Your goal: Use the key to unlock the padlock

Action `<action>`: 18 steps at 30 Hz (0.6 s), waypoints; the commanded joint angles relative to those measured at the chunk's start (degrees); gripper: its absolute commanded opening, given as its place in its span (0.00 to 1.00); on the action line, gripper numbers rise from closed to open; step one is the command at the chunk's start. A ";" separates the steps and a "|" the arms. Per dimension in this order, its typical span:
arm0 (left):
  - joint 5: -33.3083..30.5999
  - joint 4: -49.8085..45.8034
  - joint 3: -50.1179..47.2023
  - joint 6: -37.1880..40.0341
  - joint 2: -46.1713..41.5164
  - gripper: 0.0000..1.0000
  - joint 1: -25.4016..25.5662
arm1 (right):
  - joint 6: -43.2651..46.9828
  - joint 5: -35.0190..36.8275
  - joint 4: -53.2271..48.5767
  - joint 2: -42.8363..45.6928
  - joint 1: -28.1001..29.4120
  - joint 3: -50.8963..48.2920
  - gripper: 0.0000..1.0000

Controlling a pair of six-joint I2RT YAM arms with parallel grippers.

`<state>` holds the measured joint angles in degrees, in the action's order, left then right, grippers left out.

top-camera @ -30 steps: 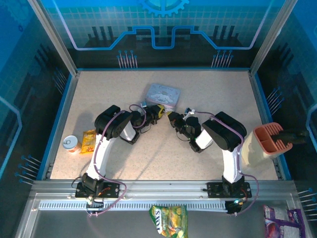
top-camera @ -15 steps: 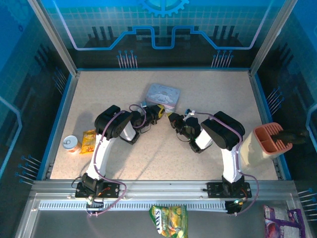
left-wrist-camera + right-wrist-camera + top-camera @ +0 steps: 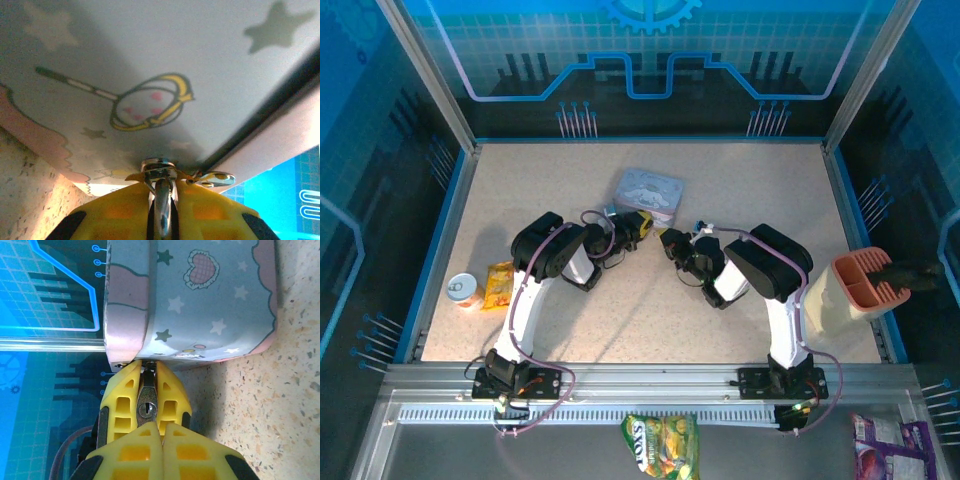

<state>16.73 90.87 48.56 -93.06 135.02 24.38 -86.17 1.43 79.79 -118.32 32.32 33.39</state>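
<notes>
Padlock (image 3: 146, 392) keyhole (image 3: 145, 409), right wrist view

Near-zero delta. Slight leftward creep at the right arm's elbow (image 3: 769, 262) against the oldest top view, already finished by the middle one. White upper link (image 3: 782, 325) under it leaning a touch more toward the table's centre. Too small to trace down at the right gripper (image 3: 667, 240). Judged from the top view alone.

Star-printed tin (image 3: 649, 192), small can (image 3: 464, 290) beside yellow snack packet (image 3: 499, 283).
</notes>
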 commanded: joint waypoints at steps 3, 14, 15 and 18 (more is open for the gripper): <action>1.55 -10.63 -3.53 -1.97 5.76 0.00 0.58 | -0.21 0.47 1.76 0.74 -1.10 0.10 0.00; 1.55 -10.63 -3.42 -1.78 5.87 0.00 0.58 | -0.50 -0.27 1.77 0.70 -0.70 1.10 0.00; 1.54 -10.63 -3.44 -1.79 5.87 0.00 0.58 | -0.51 -0.29 1.75 0.81 -0.70 0.98 0.00; 1.47 -10.62 -3.56 -1.63 5.87 0.00 0.49 | -0.24 -0.38 1.77 1.36 -0.50 0.88 0.00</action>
<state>16.75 91.00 48.23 -92.88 135.06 24.38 -86.19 1.06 79.79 -118.30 31.81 33.52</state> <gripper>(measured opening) 0.148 0.047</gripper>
